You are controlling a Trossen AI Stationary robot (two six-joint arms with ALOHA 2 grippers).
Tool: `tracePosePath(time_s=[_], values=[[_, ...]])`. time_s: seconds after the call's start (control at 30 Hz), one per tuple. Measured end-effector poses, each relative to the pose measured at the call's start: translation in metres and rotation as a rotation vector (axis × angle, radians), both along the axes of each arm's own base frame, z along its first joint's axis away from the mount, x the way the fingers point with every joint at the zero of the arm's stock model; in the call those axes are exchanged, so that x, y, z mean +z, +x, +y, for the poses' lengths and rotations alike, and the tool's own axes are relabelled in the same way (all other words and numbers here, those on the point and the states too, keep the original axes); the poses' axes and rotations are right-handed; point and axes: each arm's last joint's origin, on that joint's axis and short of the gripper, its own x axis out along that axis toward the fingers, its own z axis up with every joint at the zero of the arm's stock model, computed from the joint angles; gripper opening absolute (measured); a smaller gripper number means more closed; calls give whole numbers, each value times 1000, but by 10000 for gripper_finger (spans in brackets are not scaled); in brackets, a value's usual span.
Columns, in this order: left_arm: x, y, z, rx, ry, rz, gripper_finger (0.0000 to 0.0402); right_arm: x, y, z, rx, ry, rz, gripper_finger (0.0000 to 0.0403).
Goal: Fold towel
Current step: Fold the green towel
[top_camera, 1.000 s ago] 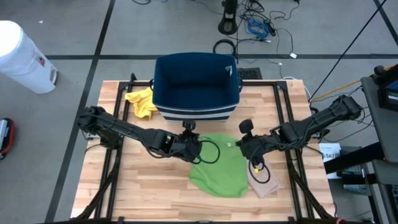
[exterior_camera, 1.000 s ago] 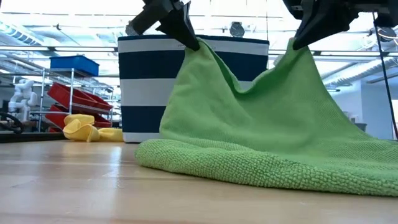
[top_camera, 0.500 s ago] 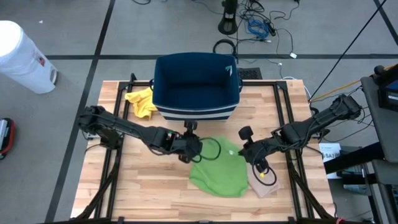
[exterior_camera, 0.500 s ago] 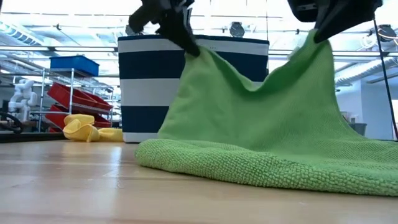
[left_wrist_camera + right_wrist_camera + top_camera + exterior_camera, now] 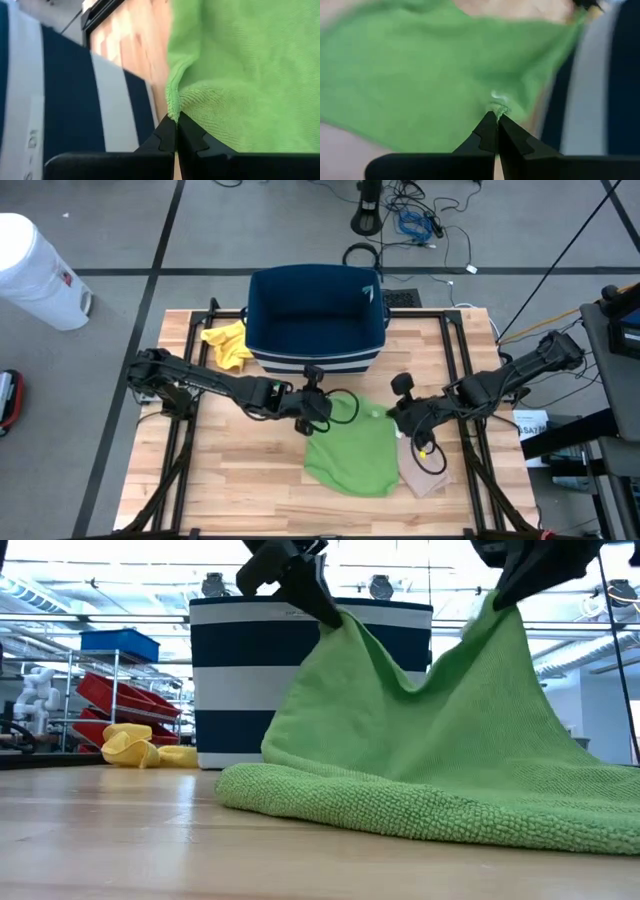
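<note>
Both arms are up over the middle of the bench [image 5: 230,480], and the green towel [image 5: 352,458] hangs between them. The left gripper [image 5: 176,131] has its jaws pinched tight on one top corner of the cloth, right at the hemmed edge, just in front of the navy-and-white striped bin [image 5: 315,315]. Over on the other side, the right gripper [image 5: 497,125] has its jaws clamped on the opposite corner, a little bunch of green fabric caught at the tips. From bench level the towel sags in a dip between the two raised corners, while its lower part lies in a thick roll on the wood. A tan cloth [image 5: 424,476] lies flat beside the towel's right edge, touching it or nearly so; it's hard to tell from above. A yellow cloth [image 5: 226,343] sits crumpled by the bin's left side.
</note>
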Motion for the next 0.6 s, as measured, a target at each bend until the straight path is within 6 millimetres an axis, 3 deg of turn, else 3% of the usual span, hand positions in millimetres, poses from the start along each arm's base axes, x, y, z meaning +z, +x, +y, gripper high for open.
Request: tracePosePath(time_s=[0.27, 0.4, 0.6], values=[[-1, 1, 7, -91, -36, 40, 0, -3, -8, -1, 21, 52, 91, 0], [-3, 0, -5, -243, -151, 65, 0, -4, -9, 2, 73, 140, 123, 0], [-9, -7, -24, -333, -199, 120, 0, -2, -10, 13, 194, 259, 139, 0]])
